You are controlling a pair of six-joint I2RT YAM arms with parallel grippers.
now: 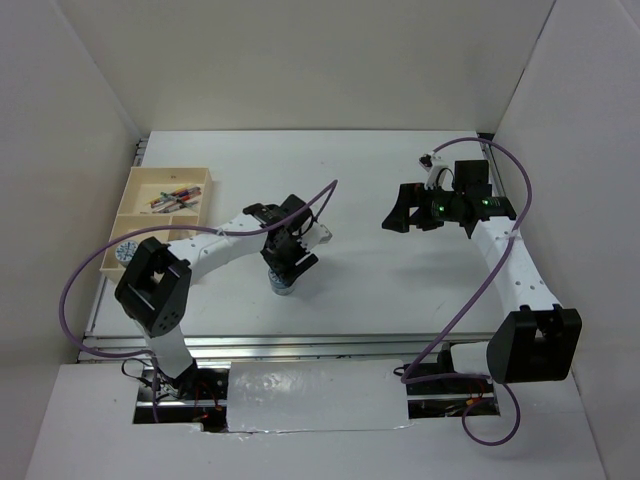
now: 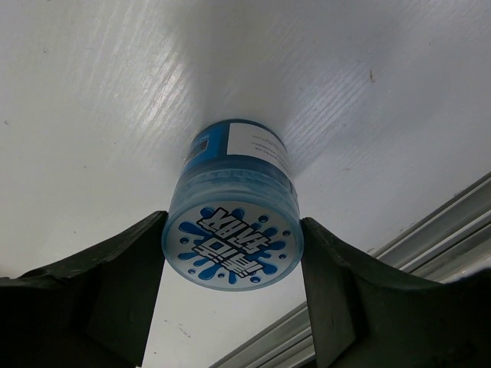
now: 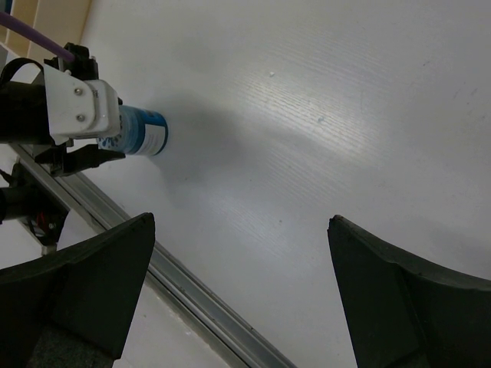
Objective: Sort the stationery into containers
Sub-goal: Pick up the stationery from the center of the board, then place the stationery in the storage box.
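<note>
1. Top external view: the tray (image 1: 170,169) already holds several pens (image 1: 175,198) in its far compartment and one patterned jar (image 1: 125,252) in its near-left one. A second blue-and-white jar (image 1: 283,286) stands on the tabletop (image 1: 380,290), well right of the tray and nearer the arm bases, under the left end effector (image 1: 287,262). The right end effector (image 1: 398,215) hangs farther right of the tray, spread and empty.
2. Left wrist view: the fingers (image 2: 115,299) flank this jar (image 2: 234,238) at or almost at its sides (I cannot tell whether they pinch it yet).
3. Right wrist view: the right end effector (image 3: 239,230) is spread wide over bare tabletop, with nothing between its fingers. No other loose stationery shows, so this jar looks like the last item to sort.
</note>
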